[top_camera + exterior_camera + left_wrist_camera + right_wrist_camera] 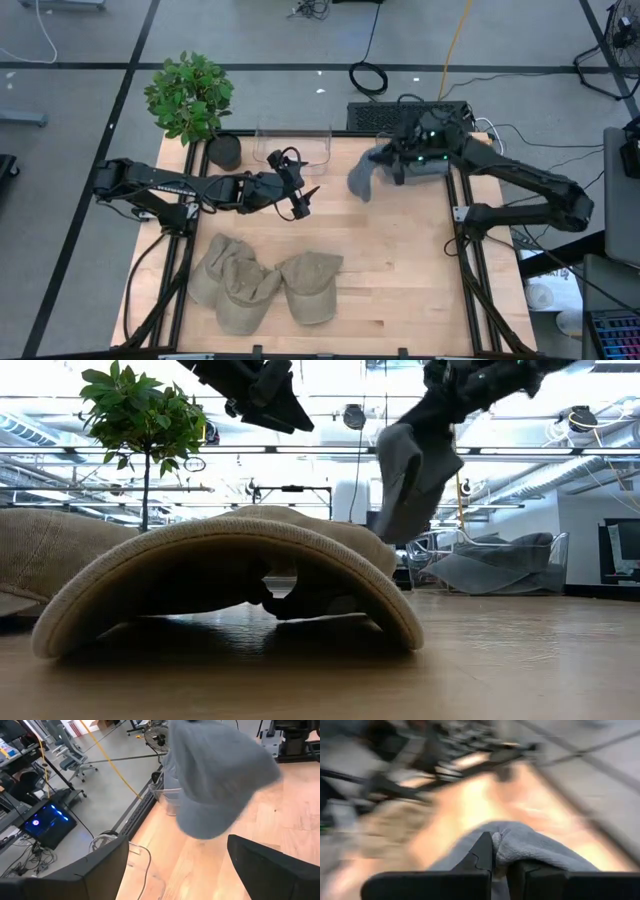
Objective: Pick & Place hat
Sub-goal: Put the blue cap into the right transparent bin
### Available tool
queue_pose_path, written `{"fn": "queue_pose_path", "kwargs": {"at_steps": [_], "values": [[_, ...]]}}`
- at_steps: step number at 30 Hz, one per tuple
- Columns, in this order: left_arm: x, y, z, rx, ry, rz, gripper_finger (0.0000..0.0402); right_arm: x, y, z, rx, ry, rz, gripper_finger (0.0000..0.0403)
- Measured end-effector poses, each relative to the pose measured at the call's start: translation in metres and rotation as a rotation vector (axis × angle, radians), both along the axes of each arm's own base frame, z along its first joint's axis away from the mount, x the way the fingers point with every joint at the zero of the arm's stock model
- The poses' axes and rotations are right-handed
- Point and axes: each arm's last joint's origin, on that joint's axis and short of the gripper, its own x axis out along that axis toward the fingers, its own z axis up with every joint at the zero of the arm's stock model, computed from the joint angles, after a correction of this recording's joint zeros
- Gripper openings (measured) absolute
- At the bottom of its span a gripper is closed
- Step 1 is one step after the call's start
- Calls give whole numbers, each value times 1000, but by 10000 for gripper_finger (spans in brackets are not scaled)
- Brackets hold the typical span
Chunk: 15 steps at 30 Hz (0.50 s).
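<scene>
At the upper centre of the overhead frame, above the far part of the wooden table (400, 270), the right gripper (385, 160) holds a grey hat (361, 180) in the air, its two dark fingers (482, 855) pinched together on a fold of the fabric. The hat hangs limp below the claw, clear of the tabletop; in the level view it droops near the top centre of the frame. Left of it in the overhead frame, near but not touching, the left gripper (303, 200) hovers with its fingers spread apart and nothing between them, the grey hat filling the view ahead of it. Three tan hats (262, 285) lie overlapping in the lower centre of the overhead frame, on the near part of the table. A potted plant (190, 98) stands at the table's upper left corner, and a clear plastic bin (293, 145) sits just right of it along the far edge.
</scene>
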Motion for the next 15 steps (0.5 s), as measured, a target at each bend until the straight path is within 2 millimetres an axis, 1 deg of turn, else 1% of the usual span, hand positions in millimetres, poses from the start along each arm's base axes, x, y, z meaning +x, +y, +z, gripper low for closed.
{"fn": "queue_pose_path", "kwargs": {"at_steps": [4, 7, 12, 15], "values": [[0, 0, 0, -2, 0, 1, 345, -17, -6, 19, -134, 131, -214, 17], [0, 0, 0, -2, 1, 0, 346, -25, -13, 27, -191, 185, -298, 15], [0, 0, 0, -3, 1, 1, 343, -32, -27, 24, -235, 254, -341, 10], [0, 0, 0, -4, 0, 1, 340, -34, -34, 15, -230, 316, -297, 10]]}}
